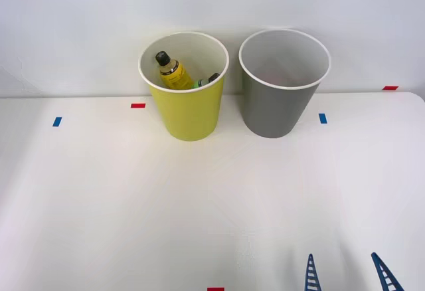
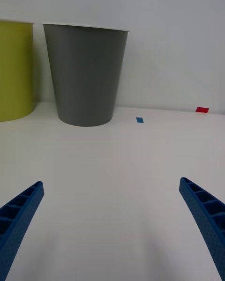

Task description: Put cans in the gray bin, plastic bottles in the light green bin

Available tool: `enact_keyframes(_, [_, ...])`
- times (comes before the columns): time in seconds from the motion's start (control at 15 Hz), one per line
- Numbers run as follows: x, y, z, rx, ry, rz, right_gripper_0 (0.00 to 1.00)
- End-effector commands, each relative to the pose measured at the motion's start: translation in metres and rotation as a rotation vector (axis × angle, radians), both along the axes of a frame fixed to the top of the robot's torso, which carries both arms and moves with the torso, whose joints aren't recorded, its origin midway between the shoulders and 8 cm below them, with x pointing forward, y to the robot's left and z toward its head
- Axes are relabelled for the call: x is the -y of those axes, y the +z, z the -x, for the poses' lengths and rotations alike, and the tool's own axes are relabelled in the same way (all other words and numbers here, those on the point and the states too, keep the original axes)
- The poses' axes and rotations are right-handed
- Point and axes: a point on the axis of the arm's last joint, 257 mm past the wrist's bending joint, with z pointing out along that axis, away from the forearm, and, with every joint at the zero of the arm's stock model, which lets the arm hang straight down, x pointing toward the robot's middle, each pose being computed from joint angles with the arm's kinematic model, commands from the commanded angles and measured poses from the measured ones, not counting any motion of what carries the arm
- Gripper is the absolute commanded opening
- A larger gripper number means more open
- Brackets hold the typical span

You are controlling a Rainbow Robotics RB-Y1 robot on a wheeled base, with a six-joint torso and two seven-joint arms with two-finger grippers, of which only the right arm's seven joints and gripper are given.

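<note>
The light green bin [image 1: 187,108] stands at the back of the white table, left of the gray bin [image 1: 275,108]. Inside the green one a yellow plastic bottle [image 1: 172,73] with a black cap leans against the wall, and a greenish dark-capped bottle [image 1: 207,80] peeks up beside it. The gray bin's white inside shows nothing; no cans are in view. My right gripper [image 1: 346,272] hovers open near the table's front edge, well short of both bins, with nothing between its blue fingers. The wrist view faces the gray bin [image 2: 86,75], with the green bin [image 2: 15,70] at its side; the gripper [image 2: 112,215] is empty.
Small blue tape marks [image 1: 57,121] [image 1: 323,118] and red tape marks [image 1: 137,105] [image 1: 390,88] [image 1: 215,289] lie flat on the table. A pale wall rises right behind the bins. The table's right edge curves away at the far right.
</note>
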Motion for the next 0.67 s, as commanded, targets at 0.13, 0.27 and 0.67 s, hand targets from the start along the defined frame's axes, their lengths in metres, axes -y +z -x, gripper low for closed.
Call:
enact_keyframes(0.13, [0.0, 0.0, 0.0, 0.0, 0.0, 0.0, 1.0])
enact_keyframes(0.27, [0.0, 0.0, 0.0, 0.0, 0.0, 0.0, 1.0])
enact_keyframes(0.67, [0.0, 0.0, 0.0, 0.0, 0.0, 0.0, 1.0])
